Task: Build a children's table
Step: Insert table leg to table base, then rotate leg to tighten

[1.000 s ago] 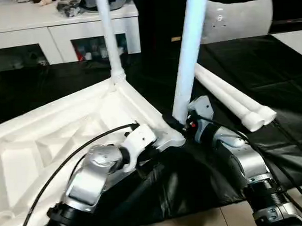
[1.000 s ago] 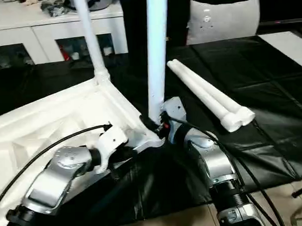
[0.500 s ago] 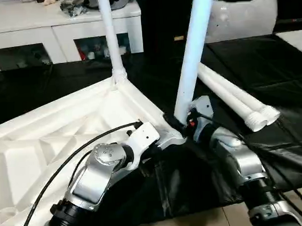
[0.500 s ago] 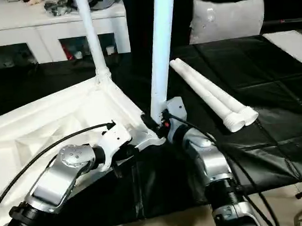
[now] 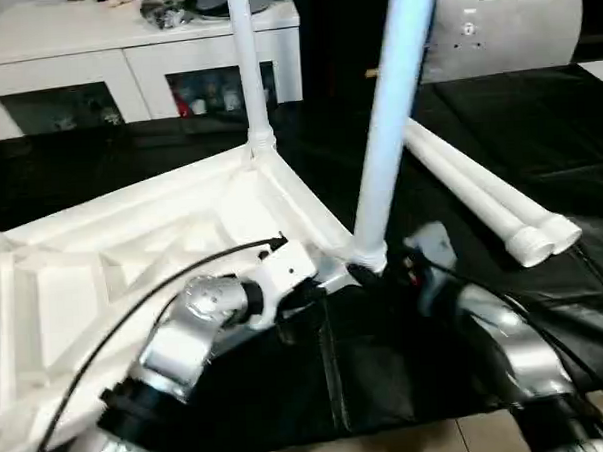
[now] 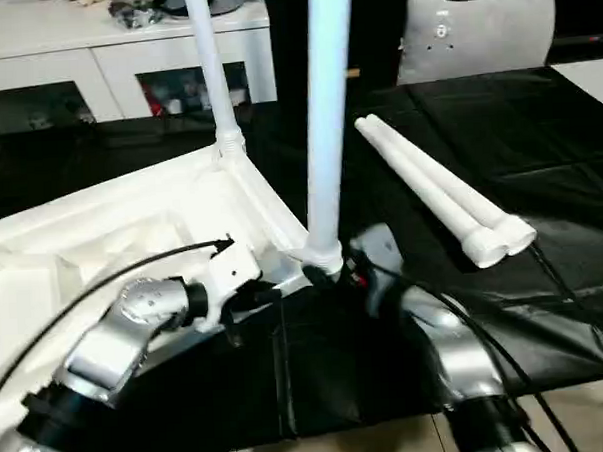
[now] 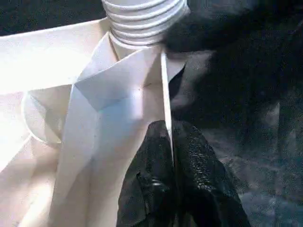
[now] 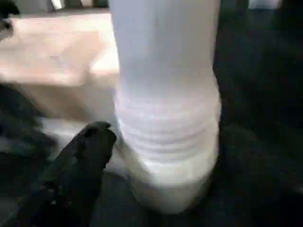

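Black sheeting covered the bench, with a white cabinet behind it. On the sheeting lay the white table top, ribbed underside up. One leg stood in its far corner socket, and a second leg rose from the near corner socket. Two spare legs lay side by side on the sheeting to the right, well apart from the top.

A second earlier the right end effector had been closed around the base of the near leg; it had since let go and drawn back a little, with one black finger standing just beside the leg's threaded end. The leg stayed upright unaided, which suggested it was seated. The left end effector remained pinched narrowly on a thin rib at that corner, steadying the top. Two legs seemed fitted, two left to fit.
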